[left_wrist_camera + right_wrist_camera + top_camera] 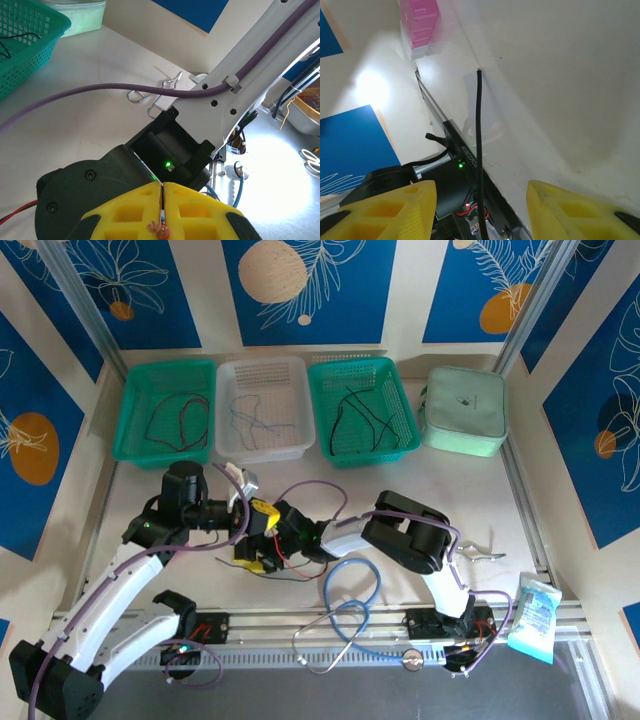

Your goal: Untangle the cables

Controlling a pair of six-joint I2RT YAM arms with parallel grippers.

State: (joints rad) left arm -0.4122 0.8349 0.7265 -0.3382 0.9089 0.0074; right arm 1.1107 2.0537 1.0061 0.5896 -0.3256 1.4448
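Thin red and black cables [285,562] lie knotted at centre frame in the top view. Others (loosely curled) rest apart across the upper part: red-and-black pair [170,425] left, purple-grey cable [255,422] middle, black cable [360,418] right.

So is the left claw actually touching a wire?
Touching. The left wrist view shows the left gripper shut, with a thin wire pinched in the seam between its yellow halves.

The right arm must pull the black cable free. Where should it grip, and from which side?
Probably the straight stretch of the black cable behind its tip: it runs midway between the right gripper's open jaws, so close from both sides, square across it.
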